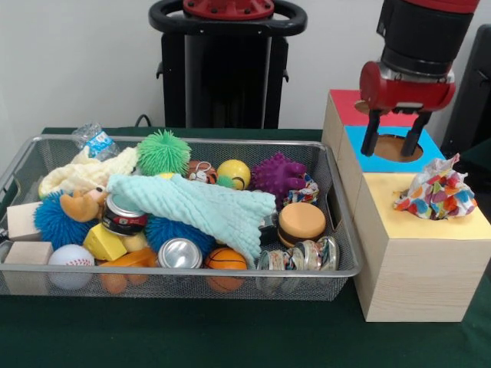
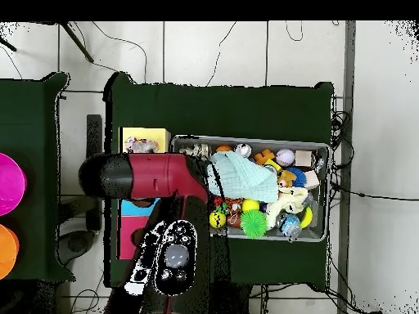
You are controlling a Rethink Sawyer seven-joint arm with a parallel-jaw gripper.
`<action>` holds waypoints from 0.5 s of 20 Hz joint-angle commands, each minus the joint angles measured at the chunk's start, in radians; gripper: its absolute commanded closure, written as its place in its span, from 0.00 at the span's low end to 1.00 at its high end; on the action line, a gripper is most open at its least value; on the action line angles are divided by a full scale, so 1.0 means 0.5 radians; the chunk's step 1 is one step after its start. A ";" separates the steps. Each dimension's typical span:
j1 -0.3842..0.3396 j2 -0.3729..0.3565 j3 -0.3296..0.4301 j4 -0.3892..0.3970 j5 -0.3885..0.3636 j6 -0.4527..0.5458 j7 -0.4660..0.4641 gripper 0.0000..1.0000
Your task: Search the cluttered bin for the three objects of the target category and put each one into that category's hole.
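Nearest, the bin's point(image 1: 184, 271) rim fronts cans with unreadable labels; right, the gripper point(image 1: 396, 138) hangs spread and empty above the blue-topped box point(image 1: 430, 157), behind a dotted cloth point(image 1: 436, 192).

no readable text, labels or numbers

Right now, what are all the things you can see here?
Tray: 1, silver wire mesh, on the green table.
Cloth: 1, mint green, lying over the toys in the tray.
Knitted cloth: 1, cream yellow, tray's back left.
Spiky balls: green, purple, blue.
Cans: several, silver-topped, near the tray's front.
Dotted cloth: 1, white with coloured dots, on the yellow box top.
Boxes: 3, wooden, tops red, blue, yellow, beside the tray.
Gripper: 1, red and black, open above the blue box.
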 commanded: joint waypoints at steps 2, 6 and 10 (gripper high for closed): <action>0.040 -0.164 0.082 0.222 0.012 0.446 0.274 0.00; 0.084 -0.194 0.053 0.146 0.017 0.498 0.358 0.00; 0.055 -0.099 0.059 0.093 -0.015 0.188 0.384 0.00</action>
